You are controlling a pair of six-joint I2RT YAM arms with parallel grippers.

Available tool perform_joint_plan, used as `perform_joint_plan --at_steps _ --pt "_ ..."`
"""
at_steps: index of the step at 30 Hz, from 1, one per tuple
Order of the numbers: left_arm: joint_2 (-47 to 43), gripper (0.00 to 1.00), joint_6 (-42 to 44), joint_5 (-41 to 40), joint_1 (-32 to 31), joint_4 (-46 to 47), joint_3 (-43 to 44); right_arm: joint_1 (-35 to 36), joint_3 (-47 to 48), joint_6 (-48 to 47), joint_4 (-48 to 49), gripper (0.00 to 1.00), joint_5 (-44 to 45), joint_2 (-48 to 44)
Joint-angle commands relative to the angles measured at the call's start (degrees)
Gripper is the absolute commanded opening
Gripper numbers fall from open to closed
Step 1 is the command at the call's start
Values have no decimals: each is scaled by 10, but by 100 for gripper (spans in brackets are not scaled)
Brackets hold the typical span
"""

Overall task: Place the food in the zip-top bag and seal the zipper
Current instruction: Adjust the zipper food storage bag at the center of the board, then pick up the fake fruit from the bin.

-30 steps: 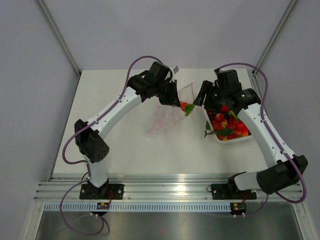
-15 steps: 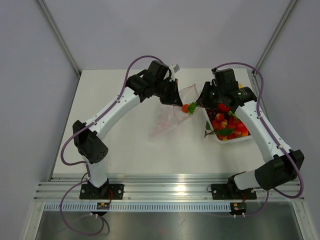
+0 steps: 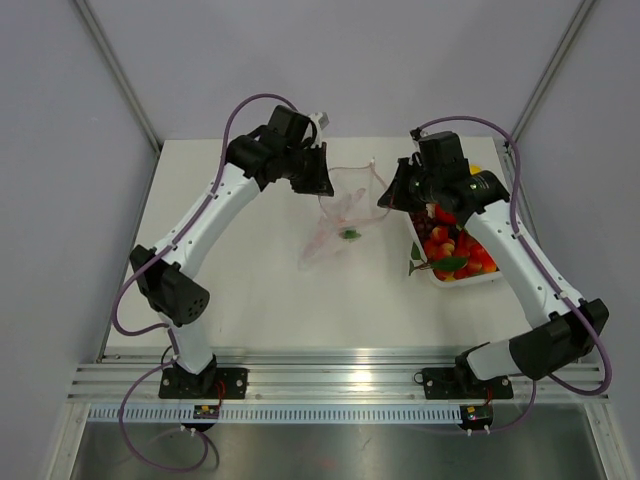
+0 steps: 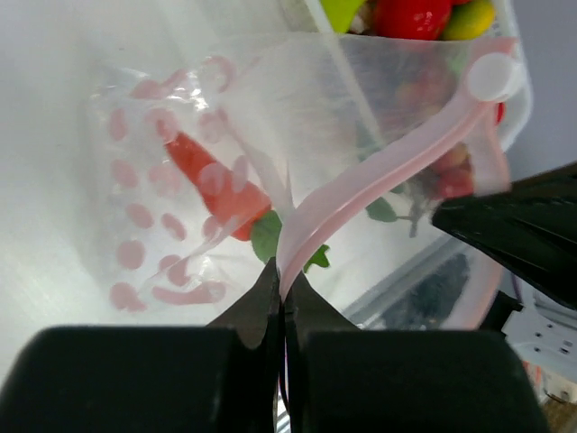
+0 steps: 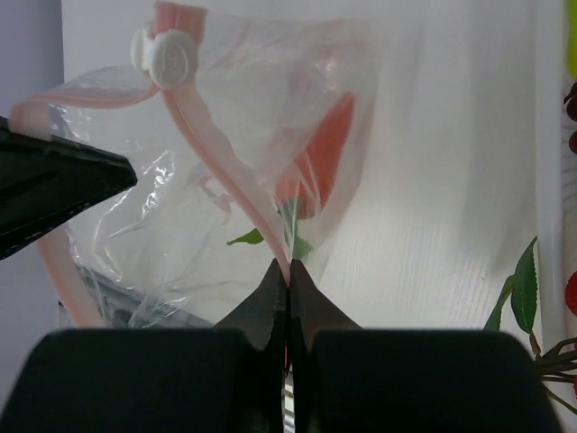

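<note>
Mounting rail (image 3: 340,382): is running along the near edge, carrying both arm bases.
Table (image 3: 230,300): is stretching away white from the rail toward the far wall.
Tray (image 3: 470,281): is sitting on the right side of the table, under the right arm.
Food (image 3: 452,246): is lying heaped in the tray, mostly red with some yellow and orange. A green leaf is poking out over the tray's left rim.
Bag (image 3: 325,245): is hanging between the two grippers, just left of the tray. Its bottom is hanging above the table and its mouth is being held open.
Piece (image 4: 212,185): is lying inside the bag, long and orange-red, with green leaves at one end.
Left gripper (image 4: 282,271): is clenching the zipper (image 4: 379,171) on the bag's left side, jaws pressed tight with the pink strip between them.
Right gripper (image 5: 288,266): is pinching the opposite lip of the mouth, jaws closed on the strip, facing the left gripper across the opening.
Zipper: is bowing apart in a loop between the two grips, unsealed.
Slider (image 5: 169,56): is sitting white at the far end of the zipper, where the two lips are meeting.
</note>
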Motion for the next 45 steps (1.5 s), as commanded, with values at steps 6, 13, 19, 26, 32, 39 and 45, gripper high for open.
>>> perform_joint_plan --at_steps 6,13,19,26,32,39,45 --pt "-22 0 80 -157 -2 -73 29 6 20 -12 -12 0 66 -26" --pt "-12 0 44 -89 -47 -37 24 6 -10 -21 19 0 87 43" --pt "0 0 20 -124 -47 -13 5 1 -3 -44 20 46 111 60" --pt "38 0 7 -144 -45 -7 31 1 7 -75 15 78 146 5" --pt "41 0 12 -128 -32 -1 30 -78 -37 -76 54 79 171 -45" --pt "33 0 19 -121 -32 -2 29 -93 32 -247 37 93 309 56" --pt "27 0 21 -121 -32 2 13 -80 -91 -501 238 93 314 27"
